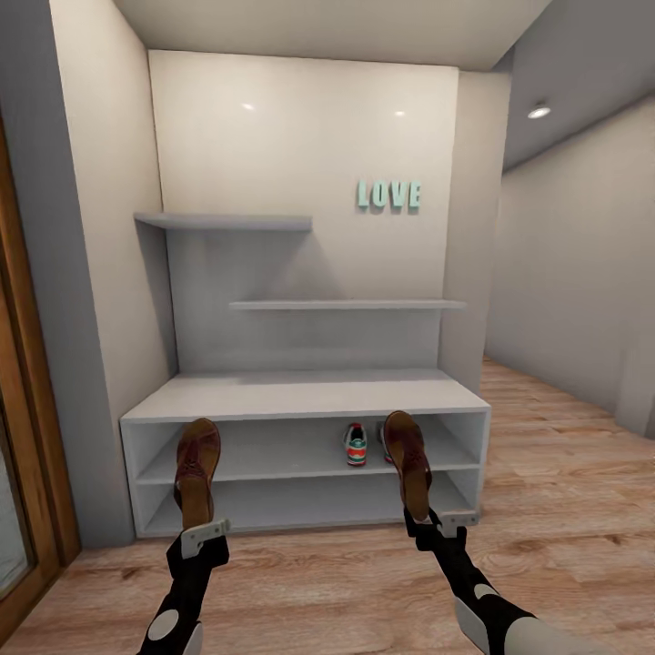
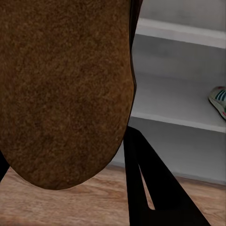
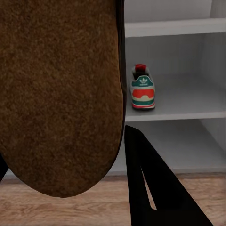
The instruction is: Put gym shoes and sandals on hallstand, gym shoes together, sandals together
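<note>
Each of my grippers is shut on a brown sandal held upright in front of the hallstand (image 1: pixel 300 396). The left gripper (image 1: pixel 202 533) holds the left sandal (image 1: pixel 197 468) before the left end of the shelves. The right gripper (image 1: pixel 440 522) holds the other sandal (image 1: pixel 407 462) near the right end. One gym shoe (image 1: pixel 356 444) stands on the upper shoe shelf, heel towards me, just left of the right sandal. In the right wrist view the sandal's sole (image 3: pixel 56 94) is close up, with the gym shoe (image 3: pixel 142 89) beyond it. The left wrist view shows a sole (image 2: pixel 61 89) and a shoe edge (image 2: pixel 219 101).
Stepped wall shelves (image 1: pixel 227 221) hang above the unit. A wooden door frame (image 1: pixel 27 437) stands close on the left and a grey wall flanks the unit. The corridor floor (image 1: pixel 564 509) runs on to the right of the rack.
</note>
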Motion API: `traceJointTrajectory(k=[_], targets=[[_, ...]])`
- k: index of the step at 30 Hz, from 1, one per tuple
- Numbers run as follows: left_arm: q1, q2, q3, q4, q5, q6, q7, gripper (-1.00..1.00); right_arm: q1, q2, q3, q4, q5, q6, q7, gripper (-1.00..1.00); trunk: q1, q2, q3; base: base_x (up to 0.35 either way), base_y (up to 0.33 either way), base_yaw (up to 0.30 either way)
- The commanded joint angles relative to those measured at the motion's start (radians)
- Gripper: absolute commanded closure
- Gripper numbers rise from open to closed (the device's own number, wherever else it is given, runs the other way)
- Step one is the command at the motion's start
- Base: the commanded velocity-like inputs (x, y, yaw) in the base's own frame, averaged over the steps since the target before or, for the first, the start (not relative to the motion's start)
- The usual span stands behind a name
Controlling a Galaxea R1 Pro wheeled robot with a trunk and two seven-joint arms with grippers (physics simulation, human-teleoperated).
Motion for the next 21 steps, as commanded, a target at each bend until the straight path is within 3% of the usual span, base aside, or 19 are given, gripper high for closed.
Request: traceJointTrajectory(k=[1,10,14,17,20,21], targets=[[-0.001,0.000,0.000,0.000,0.007,-0.002,0.000,1.00,-0.001,-0.001,0.008,0.001,-0.014,-0.002,0.006,1.00,0.000,-0.001,-0.001,0.000,0.000,0.000],[-0.001,0.000,0.006,0.002,0.008,0.012,0.000,1.00,-0.001,-0.002,0.009,0.001,-0.014,-0.002,0.006,1.00,0.000,-0.001,-0.001,0.000,0.000,0.000],[-0.006,0.004,0.007,0.002,0.007,0.142,-0.001,1.00,-0.001,0.000,0.009,0.001,-0.014,-0.002,0.006,1.00,0.000,-0.001,-0.001,0.000,0.000,0.000],[-0.011,0.008,0.008,-0.001,0.002,0.295,-0.004,1.00,-0.001,0.004,0.009,0.001,-0.014,-0.002,0.006,1.00,0.000,-0.001,-0.001,0.000,0.000,0.000],[-0.051,0.015,0.007,-0.002,-0.002,0.412,-0.005,1.00,-0.001,0.005,0.009,0.001,-0.014,-0.002,0.006,1.00,0.000,-0.001,-0.001,0.000,0.000,0.000],[-0.101,0.034,0.006,-0.001,-0.003,0.544,-0.005,1.00,-0.001,0.006,0.009,0.001,-0.014,-0.002,0.007,1.00,0.000,-0.001,-0.001,0.000,0.000,0.000]])
